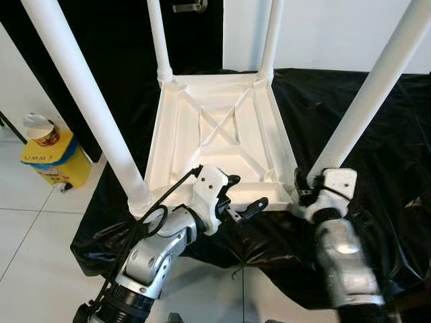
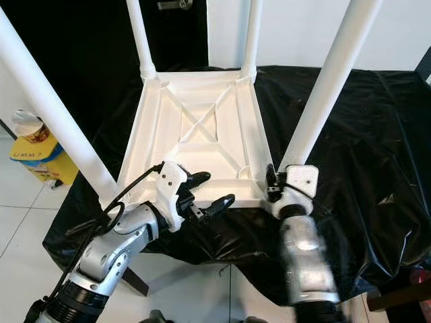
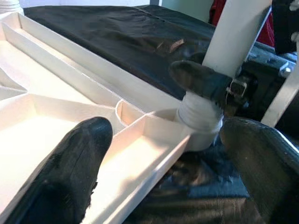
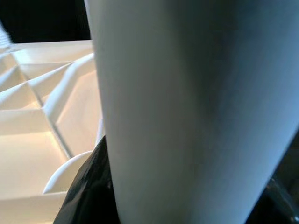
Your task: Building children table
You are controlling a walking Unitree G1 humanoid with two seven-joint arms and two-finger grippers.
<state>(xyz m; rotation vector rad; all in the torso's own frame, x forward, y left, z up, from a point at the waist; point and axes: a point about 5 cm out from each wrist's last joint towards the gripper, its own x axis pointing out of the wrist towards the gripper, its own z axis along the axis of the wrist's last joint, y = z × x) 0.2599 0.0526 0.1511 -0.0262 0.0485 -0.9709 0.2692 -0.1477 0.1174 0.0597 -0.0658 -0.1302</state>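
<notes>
A black sheet point(image 1: 350, 108) covers the surface under the upturned white table point(image 1: 222, 128); a yellow tub point(image 1: 57, 158) on the tiled floor point(image 1: 27, 249) reads "UMM"; left gripper point(image 1: 244, 195) released at the table's near edge; right gripper point(image 1: 304, 188) clenched on the near-right leg point(image 1: 370, 94).

One upturned white tabletop point(image 1: 222, 128), four white legs point(image 1: 87, 101), one yellow box point(image 1: 57, 158), one black sheet point(image 1: 377, 134).

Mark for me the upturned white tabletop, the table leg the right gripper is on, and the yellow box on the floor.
tabletop point(image 1: 219, 128): left eye view, centre of its ribbed underside.
table leg point(image 1: 367, 101): left eye view, mid-shaft.
right gripper point(image 1: 311, 183): left eye view, at the leg's base.
yellow box point(image 1: 57, 158): left eye view, its top face.
</notes>
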